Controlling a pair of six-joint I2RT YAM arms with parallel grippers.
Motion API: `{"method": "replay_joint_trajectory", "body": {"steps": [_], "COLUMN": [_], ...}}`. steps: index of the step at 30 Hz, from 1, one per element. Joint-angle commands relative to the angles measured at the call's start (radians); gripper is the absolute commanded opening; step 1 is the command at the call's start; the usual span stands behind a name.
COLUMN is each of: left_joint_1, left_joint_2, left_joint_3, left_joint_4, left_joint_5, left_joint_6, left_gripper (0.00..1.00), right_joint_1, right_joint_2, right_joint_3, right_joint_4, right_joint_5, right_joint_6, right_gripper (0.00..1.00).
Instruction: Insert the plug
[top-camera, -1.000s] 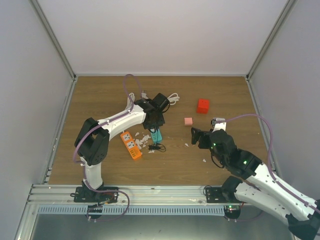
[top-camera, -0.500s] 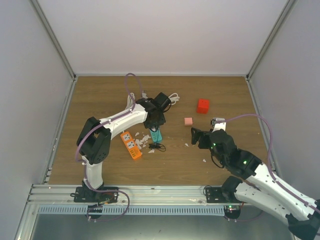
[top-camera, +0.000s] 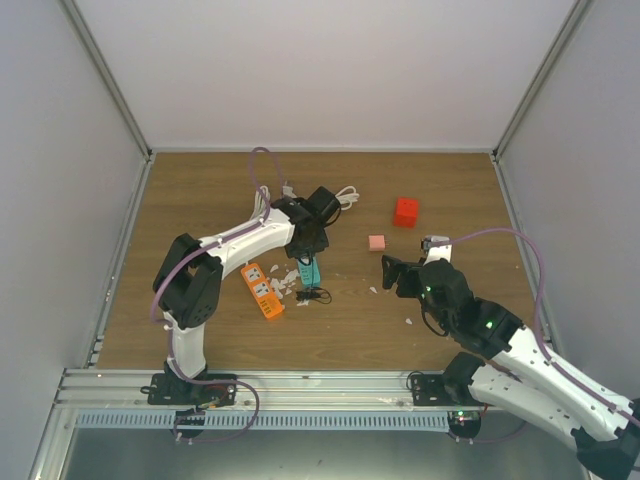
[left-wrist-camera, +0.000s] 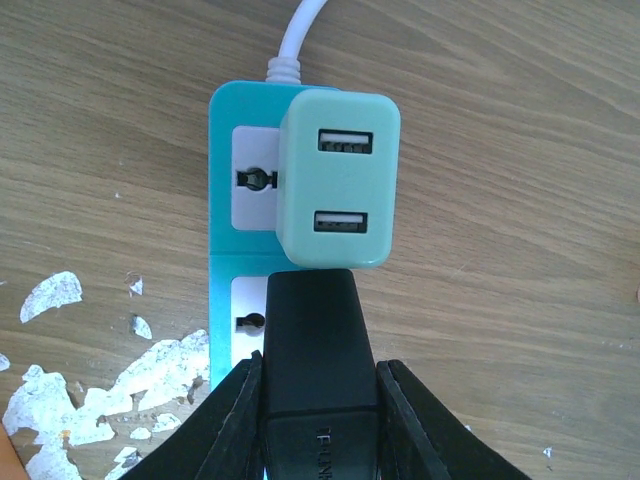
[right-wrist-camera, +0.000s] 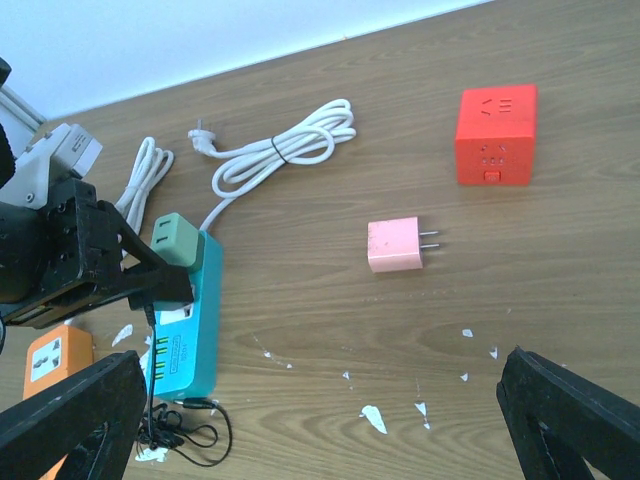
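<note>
The plug (left-wrist-camera: 315, 350) is a small black boxy adapter, and my left gripper (left-wrist-camera: 318, 405) is shut on its sides. It stands over a white socket of the teal power strip (left-wrist-camera: 222, 200), right below a pale green USB adapter (left-wrist-camera: 338, 180) that is plugged into the strip. Whether its pins are in the socket is hidden. From above, the left gripper (top-camera: 308, 255) covers only the strip's far part. The plug's thin black wire (right-wrist-camera: 185, 435) lies coiled at the strip's near end. My right gripper (top-camera: 392, 272) hovers open and empty to the right.
An orange power strip (top-camera: 263, 290) lies left of the teal one. A pink adapter (right-wrist-camera: 395, 246) and a red cube socket (right-wrist-camera: 497, 133) sit to the right. A coiled white cord (right-wrist-camera: 280, 150) lies behind. White flecks (left-wrist-camera: 150, 375) dot the wood.
The left arm has shifted only slightly, still holding the plug over the teal strip. The right arm has not moved.
</note>
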Motion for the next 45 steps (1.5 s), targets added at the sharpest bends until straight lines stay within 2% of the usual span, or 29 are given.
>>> {"method": "replay_joint_trajectory", "body": {"steps": [1, 24, 45], "left_joint_1": [0.002, 0.0, 0.008], "left_joint_2": [0.011, 0.182, 0.165], "left_joint_3": [-0.04, -0.06, -0.219], "left_joint_4": [0.012, 0.046, 0.223], "left_joint_5": [0.019, -0.008, 0.026], "left_joint_6": [0.011, 0.027, 0.156], "left_gripper": [0.0, 0.0, 0.0], "right_joint_1": [0.002, 0.001, 0.001], "right_joint_2": [-0.004, 0.0, 0.007], "right_joint_3": [-0.009, -0.016, -0.021], "right_joint_4": [0.018, 0.025, 0.035], "right_joint_5": [0.017, 0.011, 0.0], "right_joint_6": [-0.006, -0.009, -0.016], "right_gripper": [1.0, 1.0, 1.0]}}
